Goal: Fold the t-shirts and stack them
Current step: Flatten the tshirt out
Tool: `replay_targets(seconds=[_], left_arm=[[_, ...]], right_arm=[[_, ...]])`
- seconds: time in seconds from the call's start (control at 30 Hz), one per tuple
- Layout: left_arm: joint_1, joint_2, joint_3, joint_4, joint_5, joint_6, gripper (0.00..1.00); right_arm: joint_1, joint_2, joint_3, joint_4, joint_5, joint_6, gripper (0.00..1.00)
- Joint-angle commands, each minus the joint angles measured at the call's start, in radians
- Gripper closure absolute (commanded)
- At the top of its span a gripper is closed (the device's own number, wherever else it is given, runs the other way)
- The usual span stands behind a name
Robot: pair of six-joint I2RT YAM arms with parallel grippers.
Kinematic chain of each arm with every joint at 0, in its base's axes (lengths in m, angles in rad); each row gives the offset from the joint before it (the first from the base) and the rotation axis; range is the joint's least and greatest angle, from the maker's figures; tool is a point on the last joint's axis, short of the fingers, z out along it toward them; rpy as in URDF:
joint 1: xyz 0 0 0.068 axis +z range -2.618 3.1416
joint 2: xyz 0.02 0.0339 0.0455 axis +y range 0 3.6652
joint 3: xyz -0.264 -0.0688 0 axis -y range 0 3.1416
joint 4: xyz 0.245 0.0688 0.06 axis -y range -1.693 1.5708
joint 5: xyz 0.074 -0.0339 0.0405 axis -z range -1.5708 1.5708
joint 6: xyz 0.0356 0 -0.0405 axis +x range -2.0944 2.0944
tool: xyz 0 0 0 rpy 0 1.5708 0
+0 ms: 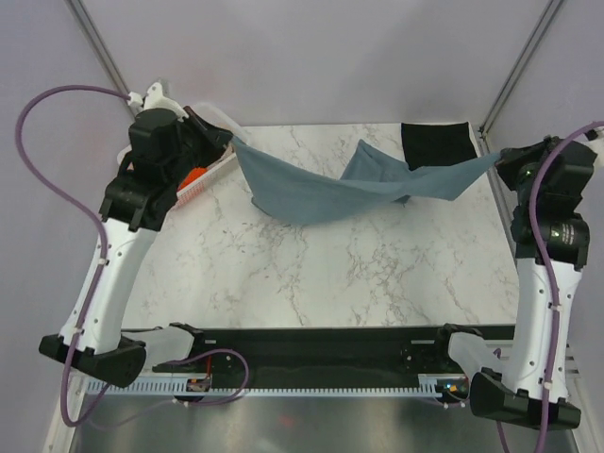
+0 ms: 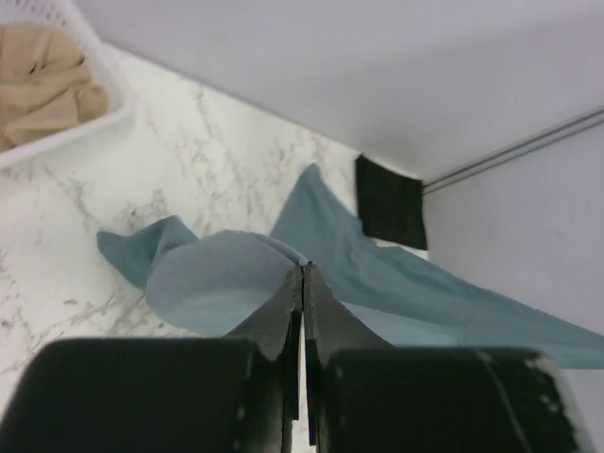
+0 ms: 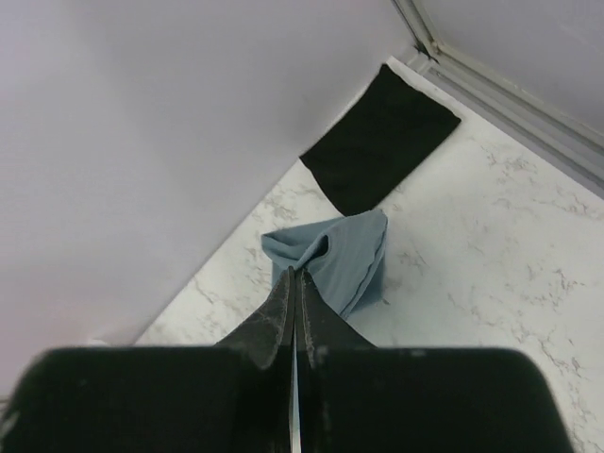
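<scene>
My left gripper (image 2: 302, 271) and right gripper (image 3: 295, 276) each pinch the blue-grey t-shirt (image 1: 321, 193), which is slung between them over the table (image 1: 311, 283). The black t-shirt (image 1: 436, 144) lies at the far right. Only the left wrist view shows the beige t-shirt (image 2: 42, 80) in the basket (image 2: 106, 71).

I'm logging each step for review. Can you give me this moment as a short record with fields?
blue-grey t-shirt: stretched between both arms, middle sagging toward the table
left gripper: shut on one end of it
right gripper: shut on the opposite end
black t-shirt: folded flat, far right corner
basket: far left, holding beige cloth and orange cloth
</scene>
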Motion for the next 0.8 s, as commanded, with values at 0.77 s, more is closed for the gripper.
replay_targets(seconds=[0.77], left_arm=[[-0.001, -0.230, 0.149, -0.055, 0.155, 0.049, 0.98]], right_arm=[[0.004, -0.130, 0.596, -0.266, 0.029, 0.000, 1.00]])
